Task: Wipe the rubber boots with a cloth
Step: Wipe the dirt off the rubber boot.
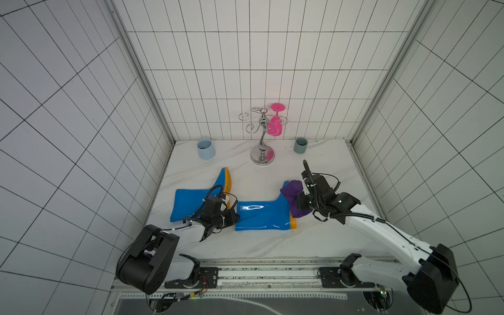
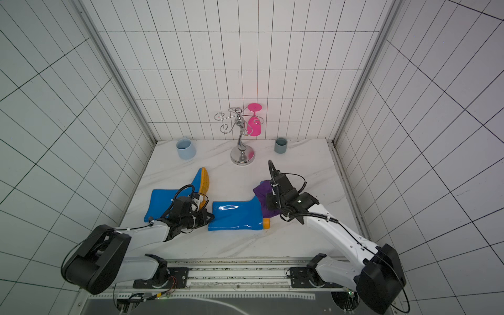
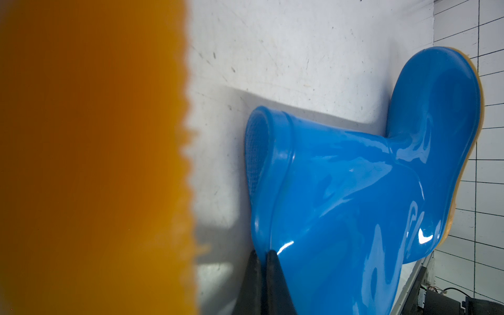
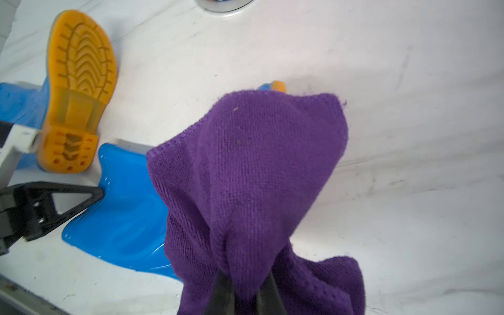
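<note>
Two glossy blue rubber boots with orange soles lie on their sides on the marble table. The left boot [image 1: 191, 203] [image 2: 163, 203] shows its sole [image 4: 79, 90], a blur [image 3: 90, 155] in the left wrist view. The right boot [image 1: 261, 215] [image 2: 234, 218] [image 3: 354, 191] [image 4: 122, 212] has its shaft mouth toward my left gripper [image 1: 236, 216] [image 2: 211, 216] [image 3: 263, 252], which is shut on the rim. The purple cloth [image 1: 290, 191] [image 2: 261, 191] [image 4: 259, 163] drapes over this boot's foot, bunched in my shut right gripper [image 4: 246, 278] [image 1: 300, 199]. The toe [image 4: 275, 86] and heel peek out.
A light-blue mug [image 1: 206, 148] stands at the back left and a grey cup [image 1: 300, 145] at the back right. Between them is a chrome glass stand [image 1: 262, 136] with a pink glass [image 1: 275, 122] hanging on it. Tiled walls close in three sides.
</note>
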